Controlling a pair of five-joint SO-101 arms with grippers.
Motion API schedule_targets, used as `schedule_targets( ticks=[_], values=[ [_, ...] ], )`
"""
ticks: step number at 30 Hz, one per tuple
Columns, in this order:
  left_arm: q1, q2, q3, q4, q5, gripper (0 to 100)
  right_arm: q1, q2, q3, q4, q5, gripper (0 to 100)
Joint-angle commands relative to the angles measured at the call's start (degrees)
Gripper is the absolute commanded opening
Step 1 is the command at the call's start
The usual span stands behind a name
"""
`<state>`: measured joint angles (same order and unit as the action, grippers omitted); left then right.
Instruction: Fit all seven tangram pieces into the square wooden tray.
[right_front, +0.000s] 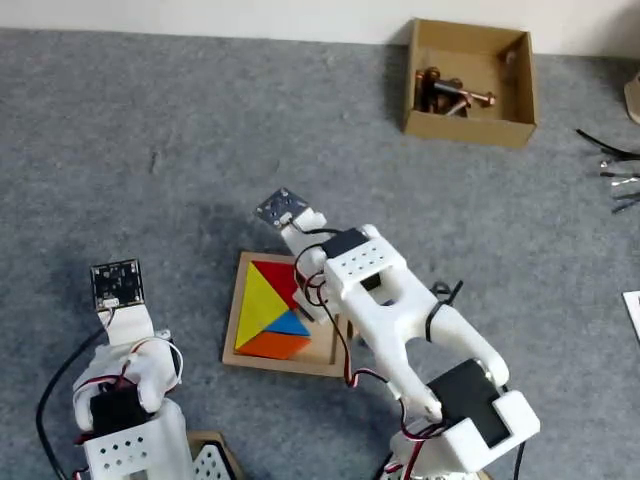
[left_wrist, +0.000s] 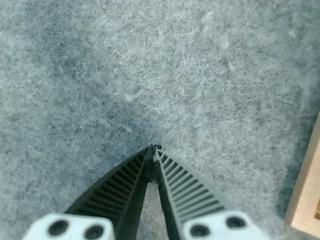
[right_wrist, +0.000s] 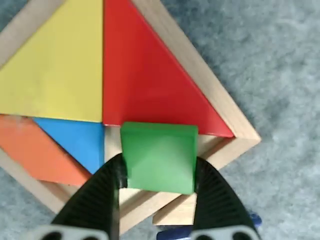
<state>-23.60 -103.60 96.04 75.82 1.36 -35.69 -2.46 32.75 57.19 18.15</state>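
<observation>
Green wood sits in the right gripper (right_wrist: 159, 172). Its fingers are clamped on two opposite sides of the green square (right_wrist: 159, 156), which hangs over the bare wood in one corner of the tray (right_wrist: 216, 95).

The square's far edge lies along the short side of the red triangle (right_wrist: 145, 75) and runs parallel to it. We judge that it needs no turning, only a straight drop into the gap on the gripper's side of that edge. We cannot tell whether it already touches the tray floor.

To one side of the red piece, in the tray, lie the yellow triangle (right_wrist: 60, 65), the blue triangle (right_wrist: 75, 140) and the orange piece (right_wrist: 35, 147), fitted edge to edge.

Outside the tray, off one of its sides, the left gripper (left_wrist: 153, 149) points at bare carpet (left_wrist: 150, 75) with its jaws pressed together and empty. The right arm is the nearer one for this move.

Well past the tray stands a cardboard box (right_front: 465, 125).
</observation>
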Motion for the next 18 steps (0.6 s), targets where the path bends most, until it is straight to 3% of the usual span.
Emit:
schedule_targets(
  ticks=[1, 11, 18],
  values=[
    [-0.75, -0.31, 1.1, 0.18, 0.62, 1, -0.66, -3.12, -0.22, -1.1, -0.7, 0.4],
    [-0.75, -0.31, 1.1, 0.18, 0.62, 1, -6.46, -3.12, 3.21, -1.1, -0.7, 4.3],
    [-0.75, -0.31, 1.1, 0.18, 0.62, 1, -6.55, -3.12, 3.21, -1.1, -0.79, 7.3]
  ],
)
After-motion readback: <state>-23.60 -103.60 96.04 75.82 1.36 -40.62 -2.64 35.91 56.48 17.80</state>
